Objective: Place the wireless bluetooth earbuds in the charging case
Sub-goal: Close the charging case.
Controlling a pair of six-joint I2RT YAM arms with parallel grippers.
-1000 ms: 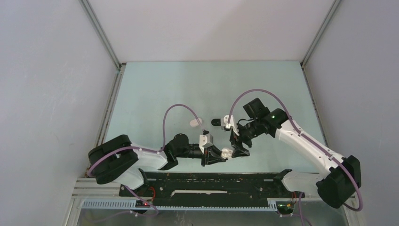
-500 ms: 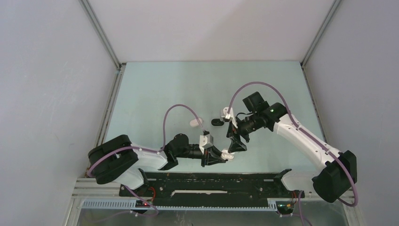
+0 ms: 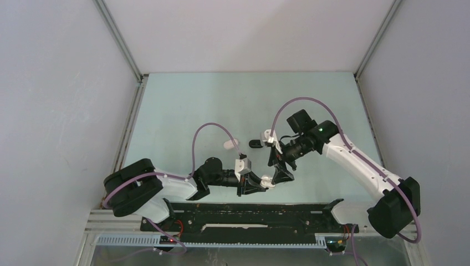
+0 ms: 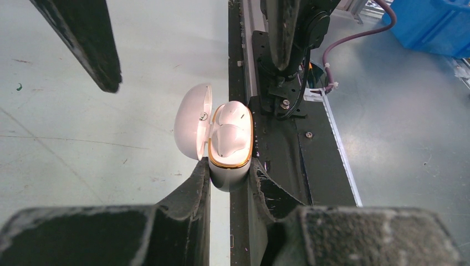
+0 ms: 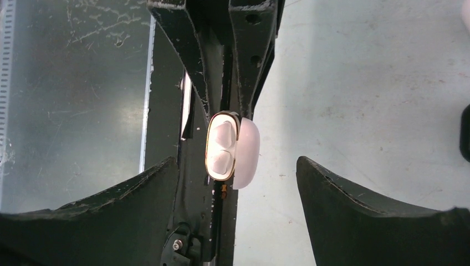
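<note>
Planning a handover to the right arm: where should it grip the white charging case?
Judging by its pose, the far rounded end of the white charging case, beyond where the left gripper pinches it. Approach from the open face, jaws across the body below the gold rim, clear of the open lid on one long side.

2 earbuds (image 4: 230,132) inside charging case (image 4: 228,175)
</note>
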